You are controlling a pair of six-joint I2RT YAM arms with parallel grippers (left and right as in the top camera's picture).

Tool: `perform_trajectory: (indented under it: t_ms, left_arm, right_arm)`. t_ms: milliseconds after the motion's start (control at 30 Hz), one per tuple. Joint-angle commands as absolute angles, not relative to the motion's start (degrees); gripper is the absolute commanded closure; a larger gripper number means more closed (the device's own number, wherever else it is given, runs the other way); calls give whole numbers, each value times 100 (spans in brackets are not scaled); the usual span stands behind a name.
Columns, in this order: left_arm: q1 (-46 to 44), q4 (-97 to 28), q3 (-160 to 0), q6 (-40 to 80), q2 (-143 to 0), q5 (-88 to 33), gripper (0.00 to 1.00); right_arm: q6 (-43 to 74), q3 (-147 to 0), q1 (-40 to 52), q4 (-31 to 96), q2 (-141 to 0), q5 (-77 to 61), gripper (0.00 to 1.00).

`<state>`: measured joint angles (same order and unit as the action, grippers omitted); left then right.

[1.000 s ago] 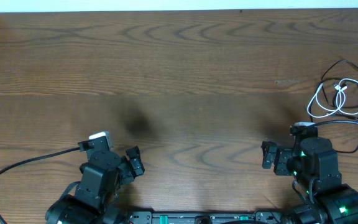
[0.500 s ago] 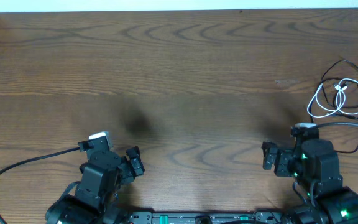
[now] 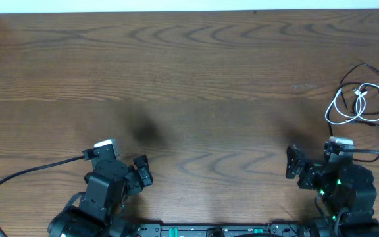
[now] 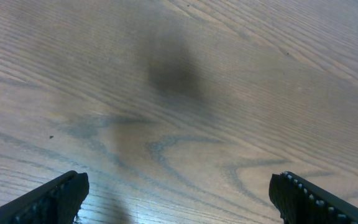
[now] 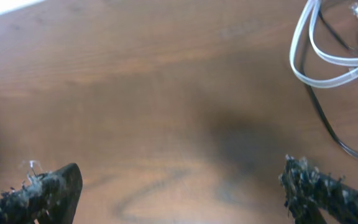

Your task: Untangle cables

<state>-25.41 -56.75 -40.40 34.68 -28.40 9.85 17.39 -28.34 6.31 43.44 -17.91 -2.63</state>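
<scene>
Only the right arm has moved since a moment ago: it sits a little closer to the right side and the near edge of the bench (image 3: 196, 79), while the cables and the left arm lie where they were. The white cable (image 3: 360, 99) lies in a few loose loops at the far right side of the bench, with its small white plug end in the middle of the loops. The black cable (image 3: 364, 65) is thin and bends around the top of the white loops. The two cross each other, but I cannot tell which one is on top. The right hand (image 3: 318, 157) is near the cables, on the side closer to the robot, and does not touch them. Its two fingers stand wide apart with nothing between them, only bare wood. The left hand (image 3: 122, 160) is well apart from the cables, over on the left side of the bench. Its fingers are wide apart too and hold nothing. A thicker black cord (image 3: 18, 178) runs from the left arm across the near left corner.
</scene>
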Motion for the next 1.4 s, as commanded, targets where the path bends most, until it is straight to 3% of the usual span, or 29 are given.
perform_trajectory:
  t_ms: [0, 467, 1167, 1367]
  left_arm:
    - [-2547, -5690, -4027, 3437, -2834, 1122, 3]
    - [-2547, -5690, -4027, 3437, -2834, 1122, 3]
    - [-2547, -5690, -4027, 3437, -2834, 1120, 3]
    - [-2547, -5690, -4027, 3437, -2834, 1120, 3]
  right_arm:
    - [1138, -2436, 469, 3942, -1522, -1048, 1]
    - [1022, -615, 469, 996, -506, -1256, 1]
    - [1009, -117, 384, 596, -27, -287, 1]
    - [489, -93, 384, 554, -27, -276, 1]
